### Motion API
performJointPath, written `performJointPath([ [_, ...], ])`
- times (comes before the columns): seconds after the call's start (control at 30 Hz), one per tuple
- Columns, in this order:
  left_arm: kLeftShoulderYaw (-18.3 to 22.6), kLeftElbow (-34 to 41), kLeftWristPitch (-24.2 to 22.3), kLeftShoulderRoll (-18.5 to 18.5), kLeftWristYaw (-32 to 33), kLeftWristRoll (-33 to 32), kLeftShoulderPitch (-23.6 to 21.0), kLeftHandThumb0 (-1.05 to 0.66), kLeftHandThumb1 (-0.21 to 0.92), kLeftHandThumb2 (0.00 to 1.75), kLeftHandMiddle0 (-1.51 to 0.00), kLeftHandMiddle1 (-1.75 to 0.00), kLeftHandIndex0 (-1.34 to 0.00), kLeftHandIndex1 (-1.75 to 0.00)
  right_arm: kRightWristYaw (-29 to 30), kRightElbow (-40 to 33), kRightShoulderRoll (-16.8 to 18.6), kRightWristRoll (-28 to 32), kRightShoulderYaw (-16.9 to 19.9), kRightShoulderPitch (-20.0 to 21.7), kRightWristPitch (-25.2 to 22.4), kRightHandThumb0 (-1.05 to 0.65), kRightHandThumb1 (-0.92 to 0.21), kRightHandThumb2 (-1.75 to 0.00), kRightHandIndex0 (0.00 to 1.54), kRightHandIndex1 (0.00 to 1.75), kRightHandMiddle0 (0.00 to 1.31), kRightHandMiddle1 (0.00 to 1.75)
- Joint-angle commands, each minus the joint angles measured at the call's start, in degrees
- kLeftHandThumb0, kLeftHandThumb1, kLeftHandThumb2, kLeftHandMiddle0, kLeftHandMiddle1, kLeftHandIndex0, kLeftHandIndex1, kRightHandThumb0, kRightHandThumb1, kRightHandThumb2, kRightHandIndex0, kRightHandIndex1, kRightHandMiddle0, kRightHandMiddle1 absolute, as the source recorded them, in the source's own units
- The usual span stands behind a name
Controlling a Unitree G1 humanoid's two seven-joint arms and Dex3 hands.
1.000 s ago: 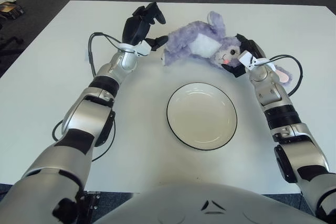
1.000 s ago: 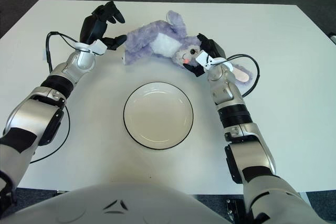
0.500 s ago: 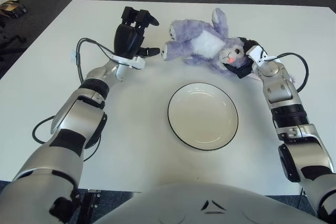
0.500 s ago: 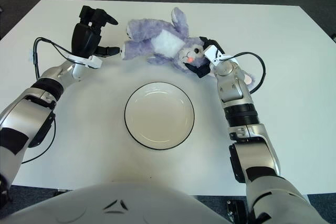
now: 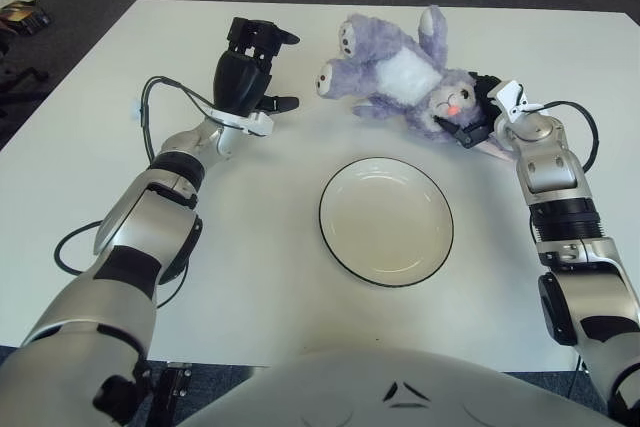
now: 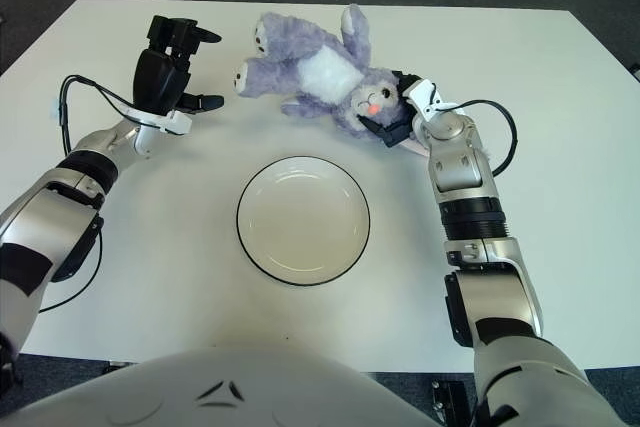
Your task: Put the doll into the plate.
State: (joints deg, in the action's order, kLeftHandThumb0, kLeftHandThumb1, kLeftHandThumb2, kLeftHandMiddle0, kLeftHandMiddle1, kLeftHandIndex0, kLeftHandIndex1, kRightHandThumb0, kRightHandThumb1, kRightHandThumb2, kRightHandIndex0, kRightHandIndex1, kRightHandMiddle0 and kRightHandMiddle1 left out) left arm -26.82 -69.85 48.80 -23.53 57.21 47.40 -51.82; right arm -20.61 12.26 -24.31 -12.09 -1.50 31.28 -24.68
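A purple plush rabbit doll with a white belly lies on the white table, beyond the plate, feet to the left and head to the right. My right hand is shut on the doll's head, its black fingers wrapped around it from the right. My left hand is raised well left of the doll's feet, fingers spread and holding nothing. The white plate with a dark rim sits bare in the middle of the table, nearer to me than the doll.
The white table ends at a dark floor at the back and sides. Black cables loop beside each forearm, one cable at the left and another cable at the right.
My left hand drew back to the left from the doll's feet end, opening. My right hand has pulled the doll's head to the right, swinging its body and feet farther back.
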Motion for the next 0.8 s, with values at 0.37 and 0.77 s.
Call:
performJointPath([
  [0.37, -0.8, -0.5, 4.6, -0.6, -2.4, -0.6, -0.1, -0.55, 0.16, 1.01, 0.0, -0.86, 0.0, -0.98, -5.1, -3.0, -1.9, 6.2, 2.4, -0.4, 0.4, 0.55, -0.11, -1.56, 0.78, 1.75, 1.06, 1.75],
  [0.77, -0.8, -0.1, 5.7, 0.7, -1.9, -0.9, 0.2, -0.8, 0.36, 0.77, 0.0, -0.71, 0.0, -0.8, -10.7, -7.9, -4.0, 10.1, 2.0, -0.6, -6.9, 0.55, -0.12, -1.55, 0.77, 1.75, 1.02, 1.75],
])
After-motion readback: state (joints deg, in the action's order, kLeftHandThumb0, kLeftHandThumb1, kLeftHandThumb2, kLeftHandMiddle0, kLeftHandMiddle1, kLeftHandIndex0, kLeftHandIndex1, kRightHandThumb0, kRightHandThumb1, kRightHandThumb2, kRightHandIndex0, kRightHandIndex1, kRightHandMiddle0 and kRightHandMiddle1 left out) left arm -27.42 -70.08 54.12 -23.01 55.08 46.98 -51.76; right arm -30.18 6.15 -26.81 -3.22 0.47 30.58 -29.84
